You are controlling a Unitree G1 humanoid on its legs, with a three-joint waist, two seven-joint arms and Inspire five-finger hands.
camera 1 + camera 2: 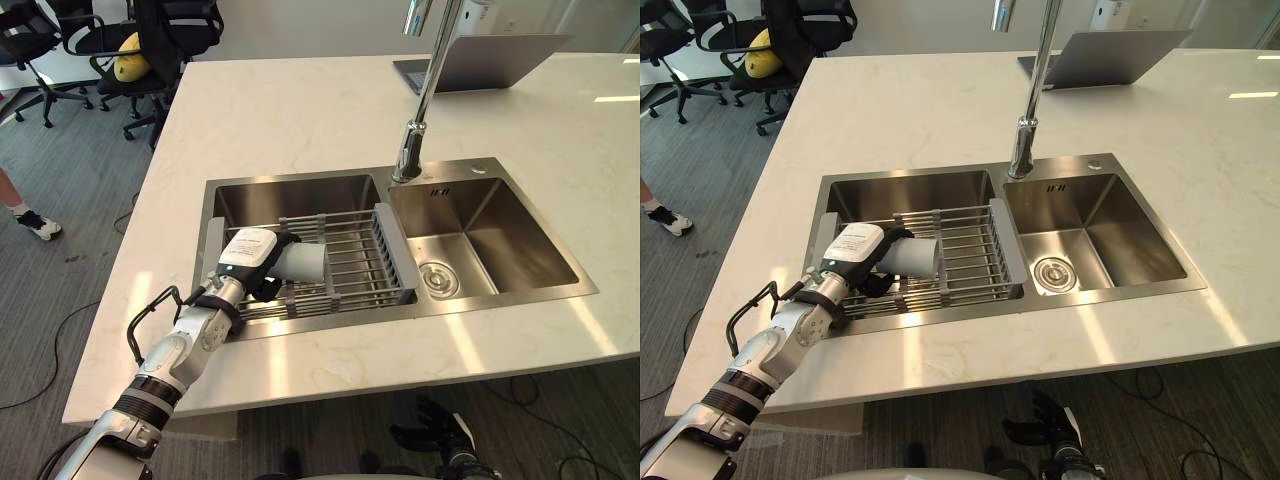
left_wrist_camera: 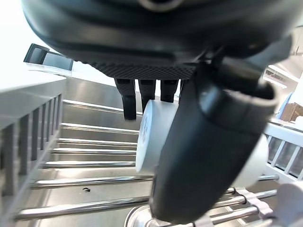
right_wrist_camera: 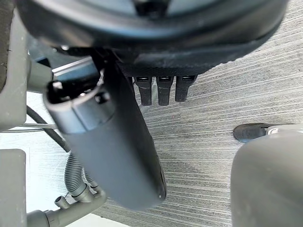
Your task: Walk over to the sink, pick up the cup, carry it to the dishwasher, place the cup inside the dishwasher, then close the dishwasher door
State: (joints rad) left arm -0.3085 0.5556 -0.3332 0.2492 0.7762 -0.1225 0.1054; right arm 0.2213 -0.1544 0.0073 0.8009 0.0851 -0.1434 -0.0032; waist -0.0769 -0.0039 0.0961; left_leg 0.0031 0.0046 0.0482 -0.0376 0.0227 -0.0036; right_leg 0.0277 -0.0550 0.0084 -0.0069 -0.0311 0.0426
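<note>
Grey cup (image 1: 305,262), location?
— On its side on the wire rack (image 1: 352,250) in the sink's (image 1: 300,184) left basin.
— Left hand (image 1: 250,256)?
— Closing round the cup: fingers (image 2: 147,90) over its far side, thumb (image 2: 203,156) across the near side.
— Right hand (image 1: 437,420)?
— Hanging low, in front of the sink, fingers relaxed, holding nothing.
</note>
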